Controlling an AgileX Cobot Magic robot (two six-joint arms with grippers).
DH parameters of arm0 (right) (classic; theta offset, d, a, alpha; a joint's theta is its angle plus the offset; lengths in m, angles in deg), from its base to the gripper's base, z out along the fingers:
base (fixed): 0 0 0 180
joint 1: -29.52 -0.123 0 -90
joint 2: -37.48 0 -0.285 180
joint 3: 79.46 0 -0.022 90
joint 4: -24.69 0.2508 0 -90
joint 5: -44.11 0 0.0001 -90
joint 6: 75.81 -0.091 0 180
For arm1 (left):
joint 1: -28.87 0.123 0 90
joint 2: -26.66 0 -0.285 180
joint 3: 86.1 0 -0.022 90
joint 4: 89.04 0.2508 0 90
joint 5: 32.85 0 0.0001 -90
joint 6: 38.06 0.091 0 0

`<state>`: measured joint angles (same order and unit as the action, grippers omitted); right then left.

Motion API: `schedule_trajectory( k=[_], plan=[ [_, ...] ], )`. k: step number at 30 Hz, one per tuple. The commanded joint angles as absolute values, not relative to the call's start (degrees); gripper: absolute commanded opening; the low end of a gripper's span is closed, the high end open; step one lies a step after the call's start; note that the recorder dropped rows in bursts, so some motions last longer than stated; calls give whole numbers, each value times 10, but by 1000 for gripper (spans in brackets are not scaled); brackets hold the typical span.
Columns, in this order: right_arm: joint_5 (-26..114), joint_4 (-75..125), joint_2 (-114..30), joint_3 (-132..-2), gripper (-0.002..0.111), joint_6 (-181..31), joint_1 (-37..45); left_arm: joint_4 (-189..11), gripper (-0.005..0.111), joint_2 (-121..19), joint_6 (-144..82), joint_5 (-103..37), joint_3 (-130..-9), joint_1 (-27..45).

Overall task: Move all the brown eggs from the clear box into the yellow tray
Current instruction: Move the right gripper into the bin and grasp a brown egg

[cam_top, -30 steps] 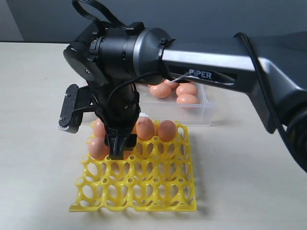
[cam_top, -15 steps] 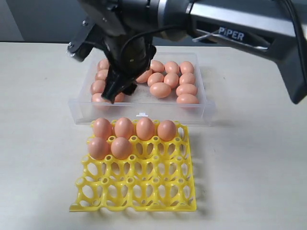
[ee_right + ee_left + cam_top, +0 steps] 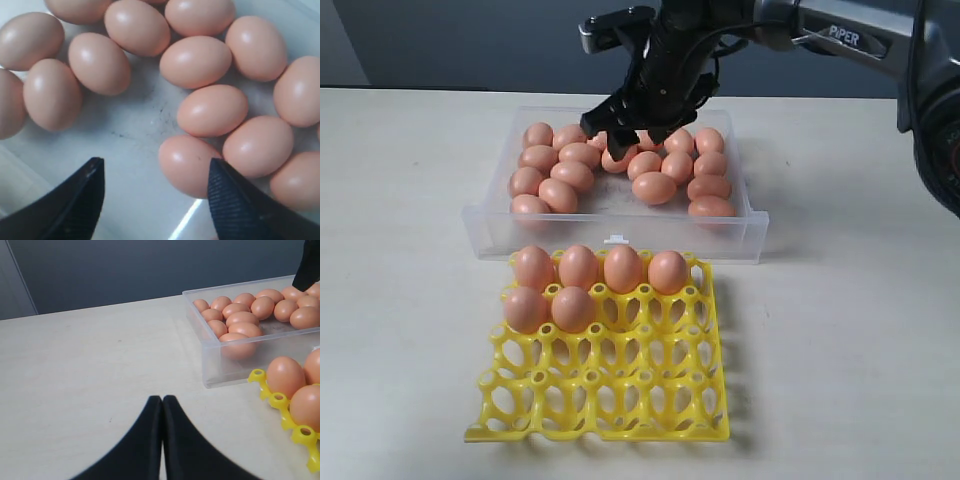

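The clear box (image 3: pixel 620 228) holds many brown eggs (image 3: pixel 655 187) in two clusters. The yellow tray (image 3: pixel 620 390) in front of it carries several eggs (image 3: pixel 578 266): a full back row and two in the second row. My right gripper (image 3: pixel 625 128) hovers open over the middle of the box. In the right wrist view, the right gripper (image 3: pixel 155 167) has one egg (image 3: pixel 187 165) lying beside one finger, not pinched. My left gripper (image 3: pixel 162 399) is shut and empty above bare table, left of the box (image 3: pixel 260 347) and tray (image 3: pixel 277 400).
The table is a plain beige surface with a dark wall behind it. A bare patch of box floor (image 3: pixel 135 135) lies between the two egg clusters. The tray's front rows of cups (image 3: pixel 610 400) stand empty. A small white tab (image 3: pixel 615 239) marks the box's near wall.
The right gripper rose from the yellow tray, leaving an egg in the second row. It swung back over the clear box, and its jaws narrowed slightly.
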<state>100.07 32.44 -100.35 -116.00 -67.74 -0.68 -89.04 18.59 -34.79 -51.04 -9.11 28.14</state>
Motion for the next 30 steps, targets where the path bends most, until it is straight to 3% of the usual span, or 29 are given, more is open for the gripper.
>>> schedule_trajectory(
  k=[1, 23, 26, 30],
  plan=[
    [989, 325, -1026, -1163, 58, -648, 8, -890, 0, 189, -348, -504, -89, 284],
    [986, 299, -1090, -1163, 56, -619, 8, -890, 0, 189, -348, -504, -89, 284],
    [985, 299, -1089, -1163, 41, -619, 8, -890, 0, 189, -348, -504, -89, 284],
    [983, 300, -1080, -1163, 3, -619, 8, -890, 0, 189, -348, -504, -89, 284]
  ],
)
